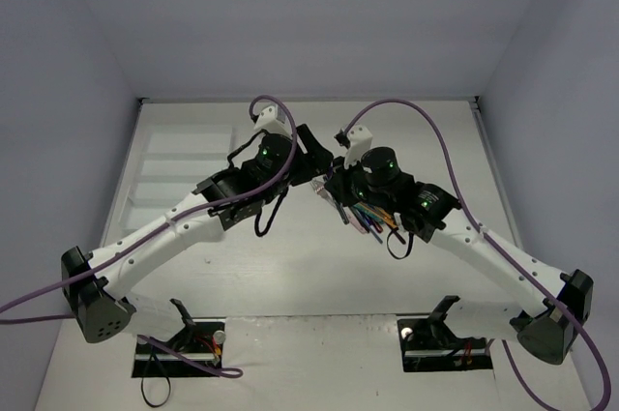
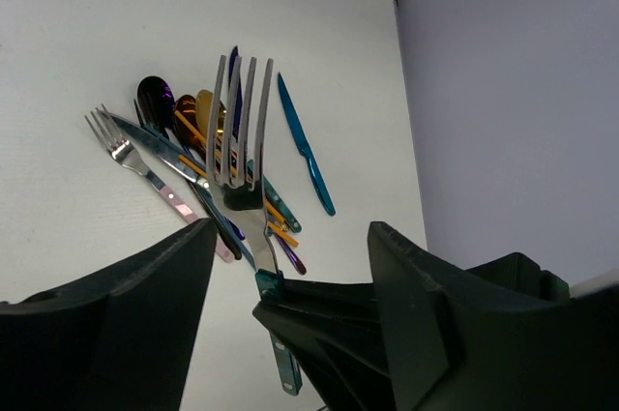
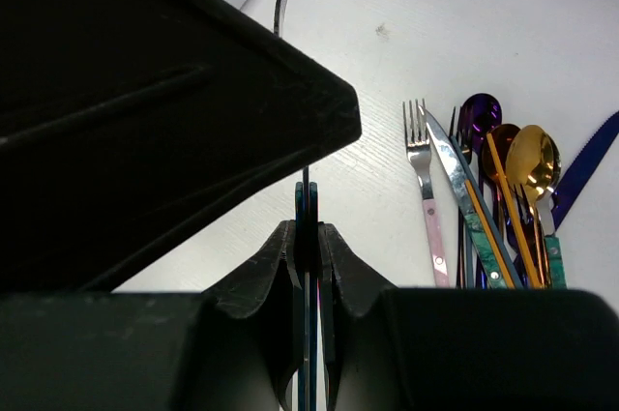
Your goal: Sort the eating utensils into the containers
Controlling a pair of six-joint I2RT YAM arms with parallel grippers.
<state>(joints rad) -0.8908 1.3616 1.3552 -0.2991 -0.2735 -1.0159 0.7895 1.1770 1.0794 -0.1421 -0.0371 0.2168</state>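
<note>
Left wrist view, silver fork (image 2: 244, 203) with teal handle hung over the utensil heap (image 2: 184, 131), left gripper (image 2: 290, 232) fingers spread either side of it, right gripper (image 3: 308, 237) pinched its handle.

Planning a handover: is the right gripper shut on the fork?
Shut on the fork: the right gripper pinches its thin teal handle between closed fingers.

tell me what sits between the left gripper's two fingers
a silver fork, tines up, pinched by the right gripper, not touching the left gripper; the left wrist view shows it
</note>
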